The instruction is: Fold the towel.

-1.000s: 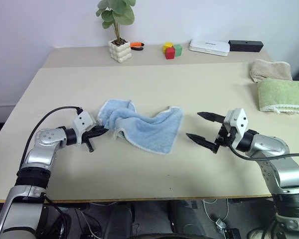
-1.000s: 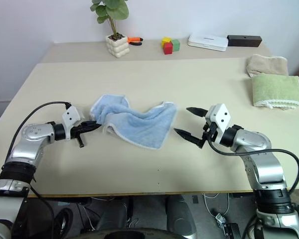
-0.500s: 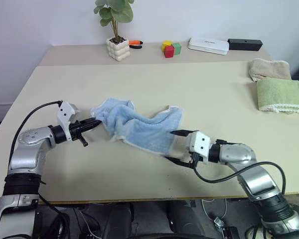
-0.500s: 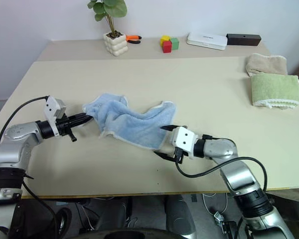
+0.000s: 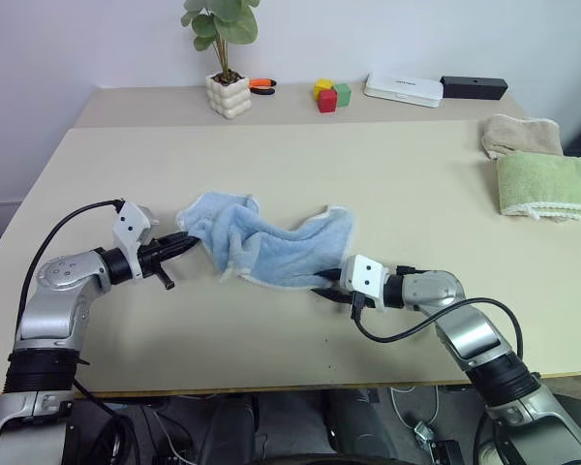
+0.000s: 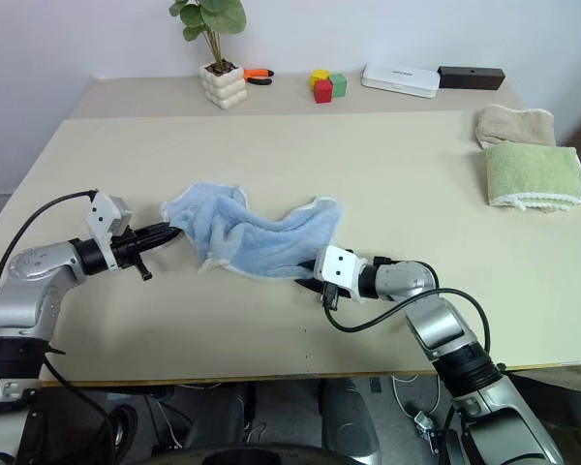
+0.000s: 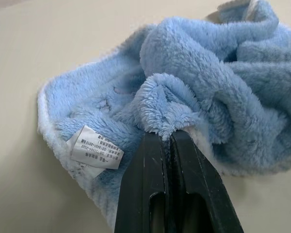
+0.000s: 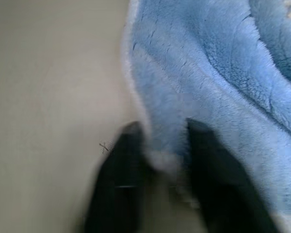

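The light blue towel (image 5: 271, 247) lies crumpled in the middle of the table (image 5: 368, 174). A white label (image 7: 96, 151) shows near its left corner. My left gripper (image 5: 188, 241) is at that left end, shut on a pinch of the cloth (image 7: 157, 104), and holds it just off the table. My right gripper (image 5: 322, 288) is low at the towel's near right edge. There its black fingers (image 8: 128, 145) are closing around the whitish hem (image 8: 136, 104), with cloth between them.
A green folded towel (image 5: 547, 184) and a beige one (image 5: 523, 134) lie at the right edge. Along the back stand a potted plant (image 5: 232, 97), an orange tool (image 5: 263, 85), coloured blocks (image 5: 332, 94), a white box (image 5: 405, 90) and a black box (image 5: 474, 87).
My right gripper swung left and down from open beside the towel to its near right hem and is closing on it. The left gripper kept its hold and rose slightly.
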### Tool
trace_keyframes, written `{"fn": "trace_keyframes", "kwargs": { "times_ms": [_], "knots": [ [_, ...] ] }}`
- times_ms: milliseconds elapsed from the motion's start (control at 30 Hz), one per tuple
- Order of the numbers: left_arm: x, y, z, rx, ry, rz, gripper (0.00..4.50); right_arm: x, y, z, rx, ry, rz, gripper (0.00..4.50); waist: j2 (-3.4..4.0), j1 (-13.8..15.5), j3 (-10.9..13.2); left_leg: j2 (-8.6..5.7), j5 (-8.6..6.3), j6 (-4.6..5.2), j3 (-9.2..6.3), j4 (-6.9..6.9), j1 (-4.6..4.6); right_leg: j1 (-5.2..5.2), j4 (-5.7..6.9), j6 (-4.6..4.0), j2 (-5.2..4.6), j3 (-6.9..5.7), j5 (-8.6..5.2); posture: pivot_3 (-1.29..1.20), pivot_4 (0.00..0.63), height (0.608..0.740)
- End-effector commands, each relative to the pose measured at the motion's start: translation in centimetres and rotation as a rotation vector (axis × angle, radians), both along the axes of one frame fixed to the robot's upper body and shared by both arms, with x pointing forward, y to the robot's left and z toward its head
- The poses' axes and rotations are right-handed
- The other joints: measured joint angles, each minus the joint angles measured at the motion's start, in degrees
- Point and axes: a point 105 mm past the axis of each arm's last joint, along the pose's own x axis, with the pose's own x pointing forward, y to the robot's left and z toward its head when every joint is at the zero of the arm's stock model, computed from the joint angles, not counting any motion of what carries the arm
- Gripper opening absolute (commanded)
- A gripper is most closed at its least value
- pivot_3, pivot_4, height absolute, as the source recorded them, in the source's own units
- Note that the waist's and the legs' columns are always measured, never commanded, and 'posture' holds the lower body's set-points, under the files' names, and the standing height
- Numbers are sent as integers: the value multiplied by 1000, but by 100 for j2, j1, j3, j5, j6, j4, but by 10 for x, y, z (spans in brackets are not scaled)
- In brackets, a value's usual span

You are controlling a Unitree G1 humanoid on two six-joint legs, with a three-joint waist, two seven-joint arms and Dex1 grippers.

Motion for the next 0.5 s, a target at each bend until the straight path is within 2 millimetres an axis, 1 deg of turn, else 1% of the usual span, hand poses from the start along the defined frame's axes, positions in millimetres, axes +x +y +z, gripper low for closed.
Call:
{"fn": "trace_keyframes", "kwargs": {
  "times_ms": [33,133,200,300,400,433,500],
  "knots": [
    [-1,1,16,-2,-61,-2,0,6,-12,-5,-46,10,-44,27,-1,-1,0,0,0,0,0,0,0,0,0,0,0,0,0,0,150,740],
    [-4,2,14,-3,-49,-1,0,5,-18,3,-24,19,-49,27,-1,-1,0,0,0,0,0,-1,0,0,0,0,0,0,0,0,150,740],
    [-12,6,12,-10,-8,-16,0,0,-31,11,-12,44,-46,27,-1,4,0,0,0,0,0,-1,-1,0,-1,0,-1,0,0,0,150,740],
    [-23,14,13,10,16,-26,0,-9,-58,33,15,78,-57,27,-7,7,8,-1,0,0,0,-4,-5,-1,-7,-1,-4,0,-2,0,150,740],
    [-31,21,13,26,40,-38,0,-13,-88,49,-14,101,-89,27,-8,1,14,-1,0,0,0,-3,-6,-4,-6,-15,-4,0,-10,0,150,740],
    [-30,23,12,43,27,-39,0,-12,-96,54,-31,90,-104,27,-7,-1,14,0,0,0,0,-3,-6,-4,-5,-16,-4,0,-10,0,150,740],
    [-24,23,13,54,-6,-27,0,-4,-106,63,-37,50,-139,27,-8,-16,14,0,0,0,1,-4,-3,-3,-5,-18,-3,0,-11,0,150,740]
  ]
}}
